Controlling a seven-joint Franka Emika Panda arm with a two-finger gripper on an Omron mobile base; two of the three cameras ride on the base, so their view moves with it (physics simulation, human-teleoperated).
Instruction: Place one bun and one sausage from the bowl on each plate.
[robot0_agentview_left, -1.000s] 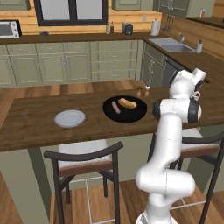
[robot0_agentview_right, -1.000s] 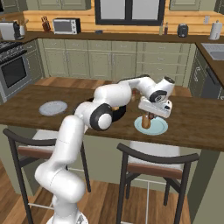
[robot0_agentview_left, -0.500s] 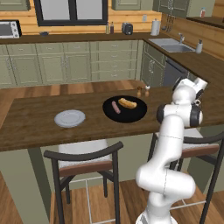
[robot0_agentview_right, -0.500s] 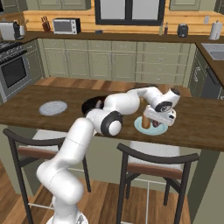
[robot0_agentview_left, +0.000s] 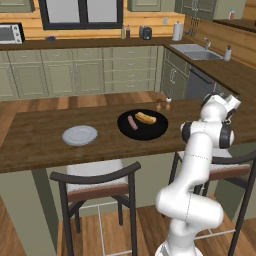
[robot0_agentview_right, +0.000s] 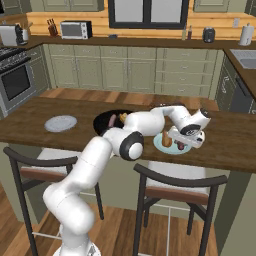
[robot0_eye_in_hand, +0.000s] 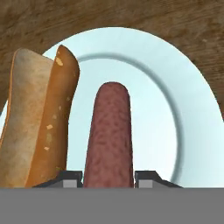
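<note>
The reddish-brown, round-ended sausage (robot0_eye_in_hand: 108, 135) lay on the light teal round plate (robot0_eye_in_hand: 192, 113), its near end between the two small dark fingertips of the two-finger gripper (robot0_eye_in_hand: 108, 178). The fingertips stood on either side of it, at its flanks; whether they were pressing it or had already parted could not be told. A split golden-brown bun (robot0_eye_in_hand: 39, 118) lay just beside the sausage on the same plate, roughly parallel to it. Setting the two side by side, not stacked, left each piece flat and stable inside the rim.

In the right base view the gripper (robot0_agentview_right: 186, 142) was low over the teal plate (robot0_agentview_right: 160, 145) on the dark wooden counter (robot0_agentview_right: 235, 145), with the arm stretched out across the counter to reach it. This low posture was consistent with setting the sausage down rather than dropping it.

The round, shallow black bowl (robot0_agentview_left: 150, 132) sat near the middle of the counter and held a second sausage (robot0_agentview_left: 132, 122) and a second bun (robot0_agentview_left: 145, 118), lying apart from each other. The pale grey-white plate (robot0_agentview_left: 79, 135) stood to the left of the bowl, apart from it, and carried nothing.

Judged from this layout, the teal plate had its pair or was about to, and the grey-white plate was yet to be served. The likely next requirement was a clean release and a straight lift clear, so that the fingertips would not drag the sausage or nudge the bun.
</note>
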